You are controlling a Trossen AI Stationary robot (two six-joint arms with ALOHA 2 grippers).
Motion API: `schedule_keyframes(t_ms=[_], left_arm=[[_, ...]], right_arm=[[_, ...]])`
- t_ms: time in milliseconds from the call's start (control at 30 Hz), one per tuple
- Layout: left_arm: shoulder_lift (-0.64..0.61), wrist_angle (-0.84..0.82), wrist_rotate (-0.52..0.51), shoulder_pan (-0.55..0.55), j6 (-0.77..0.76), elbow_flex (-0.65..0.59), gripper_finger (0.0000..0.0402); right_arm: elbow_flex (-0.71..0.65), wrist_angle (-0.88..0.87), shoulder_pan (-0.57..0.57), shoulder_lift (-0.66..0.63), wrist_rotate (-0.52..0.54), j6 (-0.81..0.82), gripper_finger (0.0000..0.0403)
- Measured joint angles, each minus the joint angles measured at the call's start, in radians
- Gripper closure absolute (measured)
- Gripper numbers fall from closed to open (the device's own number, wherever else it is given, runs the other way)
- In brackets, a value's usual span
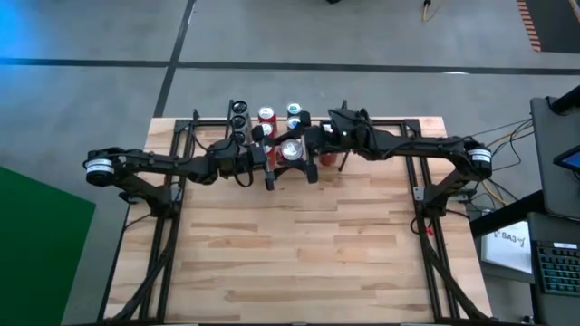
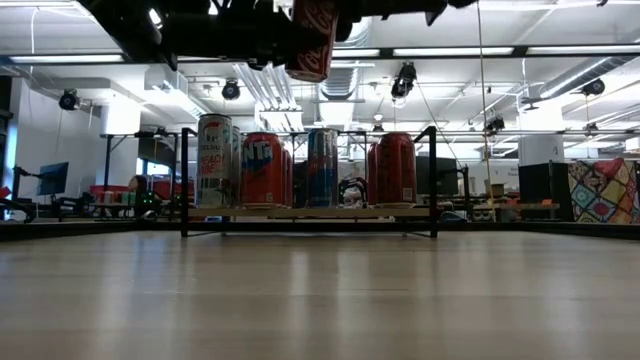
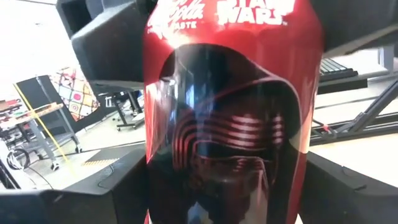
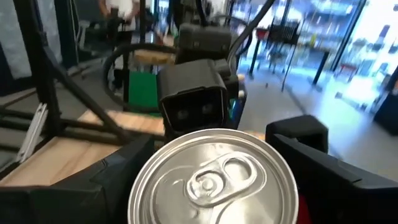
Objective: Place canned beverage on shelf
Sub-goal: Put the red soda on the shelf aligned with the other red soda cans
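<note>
Hanging above the middle of the far half of the table is a red Star Wars cola can, well clear of the wood in the low view, with both arms meeting at it; the left gripper comes in from the left and its fingers sit against both sides of the can in its wrist view, so it's pinching it; the right gripper comes from the right, and its wrist view looks straight down on the silver lid with a dark finger on each side; whether those fingers actually press the can or just flank it, I can't tell.

The shelf runs along the far edge, just behind the can; it already carries a row of cans, a white one at the left end, red ones and a blue one in the middle, another red one toward the right; between that one and the right upright loop the wooden floor looks bare.

The whole near half of the table is open; black side frames bound it left and right.
</note>
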Motion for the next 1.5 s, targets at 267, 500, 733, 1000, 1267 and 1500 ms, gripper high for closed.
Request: schedule_keyframes(t_ms=[267, 500, 733, 1000, 1267, 1500], left_arm=[[-0.003, -0.023, -0.001, 0.000, -0.016, -0.002, 0.0115], [-0.003, -0.018, 0.001, -0.003, -0.073, -0.002, 0.0115], [-0.004, -0.068, 0.002, -0.043, -0.088, -0.002, 0.0115], [-0.003, -0.145, -0.087, -0.155, -0.096, -0.003, 0.0115], [-0.003, -0.187, -0.212, -0.226, -0.139, -0.003, 0.0115], [-0.003, -0.211, -0.224, -0.235, -0.162, -0.003, 0.0115]], right_arm=[[0.271, -0.482, 0.000, 0.006, 0.036, 0.006, 0.0096], [0.533, -0.863, 0.005, 0.012, 0.172, 0.009, 0.0098], [0.797, -1.285, 0.005, 0.047, 0.225, 0.046, 0.0116], [0.892, -1.545, 0.079, 0.128, 0.271, 0.062, 0.0136], [0.892, -1.601, 0.215, 0.196, 0.395, 0.001, 0.0089], [0.893, -1.588, 0.298, 0.235, 0.571, 0.012, 0.0073]])
